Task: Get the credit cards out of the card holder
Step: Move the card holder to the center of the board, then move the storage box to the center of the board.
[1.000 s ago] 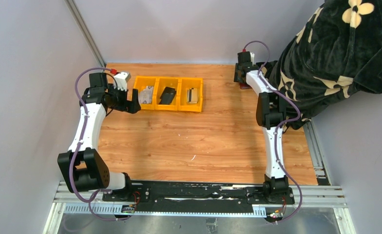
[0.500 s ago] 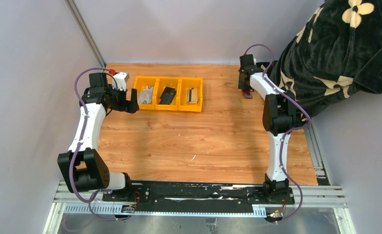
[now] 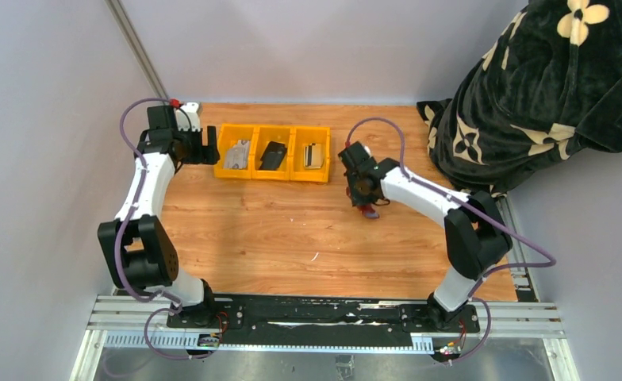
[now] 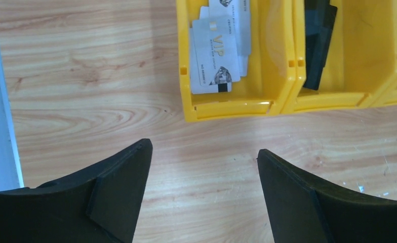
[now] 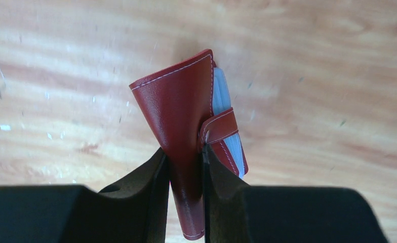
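2 grippers are seen over the wooden table (image 3: 292, 238), and only 1 of them is loaded. The card holder (image 5: 179, 111) is pinched near its lower edge by the right gripper (image 5: 182, 167), whose jaws are drawn narrow against the maroon cover. In the overhead view it is held low over the table, just right of the yellow tray (image 3: 274, 178); whether it touches the wood cannot be told. The holder is folded shut, with the closure tab (image 5: 219, 126) lying across its open edge and pale sleeves (image 5: 222, 96) showing beneath it.

The left gripper (image 4: 204, 157) is held with jaws wide and nothing between them, just beside the tray's left end. Pale silvery cards (image 4: 214, 61) are seen in the tray's left compartment, a dark card (image 4: 318, 40) in the middle 1 and a tan card (image 3: 313, 155) in the right 1. Whether any cards remain inside the holder cannot be told.

The step in hand is judged to be the bringing of the shut holder into working reach of both arms. For the next move, the holder would need to be steadied by the right gripper while the tab is lifted and the cover spread by the left. A firm pinch is called for, since the smooth cover could slip or twist.
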Action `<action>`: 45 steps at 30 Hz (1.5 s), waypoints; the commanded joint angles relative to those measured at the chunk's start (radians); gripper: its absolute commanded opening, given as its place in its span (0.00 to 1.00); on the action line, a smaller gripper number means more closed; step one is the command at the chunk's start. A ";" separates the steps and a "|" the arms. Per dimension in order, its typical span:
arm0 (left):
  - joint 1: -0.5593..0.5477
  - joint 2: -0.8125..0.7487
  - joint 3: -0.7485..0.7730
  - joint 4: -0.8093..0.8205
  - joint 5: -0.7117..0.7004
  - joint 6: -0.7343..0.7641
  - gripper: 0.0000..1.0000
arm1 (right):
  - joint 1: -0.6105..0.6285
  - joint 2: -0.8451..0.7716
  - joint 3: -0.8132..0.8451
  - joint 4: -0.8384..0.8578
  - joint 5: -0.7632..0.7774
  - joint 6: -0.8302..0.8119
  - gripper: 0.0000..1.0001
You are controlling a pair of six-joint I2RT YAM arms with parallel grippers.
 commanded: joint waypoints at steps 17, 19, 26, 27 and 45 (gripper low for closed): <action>-0.044 0.282 0.153 0.114 -0.085 -0.042 0.60 | 0.481 -0.128 -0.185 -0.045 0.069 0.433 0.11; -0.057 0.310 0.171 0.120 -0.100 -0.030 0.59 | 0.486 -0.115 -0.182 -0.033 0.066 0.436 0.12; -0.067 0.406 0.229 0.166 -0.131 -0.048 0.49 | 0.493 -0.091 -0.143 -0.013 0.041 0.396 0.64; -0.069 0.413 0.236 0.159 -0.131 -0.048 0.48 | 0.492 -0.099 -0.139 -0.010 0.031 0.385 0.67; -0.188 0.293 0.035 0.143 -0.109 -0.022 0.19 | -0.007 -0.040 0.112 -0.013 -0.265 0.112 0.75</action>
